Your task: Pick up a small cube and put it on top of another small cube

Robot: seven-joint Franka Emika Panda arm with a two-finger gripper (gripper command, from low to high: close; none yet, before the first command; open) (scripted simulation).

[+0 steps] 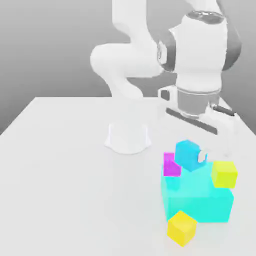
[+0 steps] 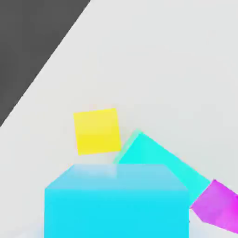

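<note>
Exterior view: the small sky-blue cube (image 1: pixel 188 154) sits raised at the far top edge of the large turquoise block (image 1: pixel 197 195), a pale gripper fingertip (image 1: pixel 202 157) pressed against its side toward the exterior view's right. The gripper (image 1: pixel 192 156) hangs from the white Panda arm (image 1: pixel 200 55) directly above and appears clamped on the cube, though the second finger is hidden behind it. A magenta cube (image 1: pixel 171 164) touches the blue cube on the exterior view's left, tilted against the turquoise block. One yellow cube (image 1: pixel 224 173) rests at the block's far corner toward the exterior view's right, another yellow cube (image 1: pixel 182 228) lies on the white table (image 1: pixel 65 180) at the block's near corner. The hand view looks past the sky-blue cube (image 2: pixel 116 200) close in front, with a yellow cube (image 2: pixel 97 131), the turquoise block (image 2: pixel 160 162) and the magenta cube (image 2: pixel 217 207) beyond
</note>
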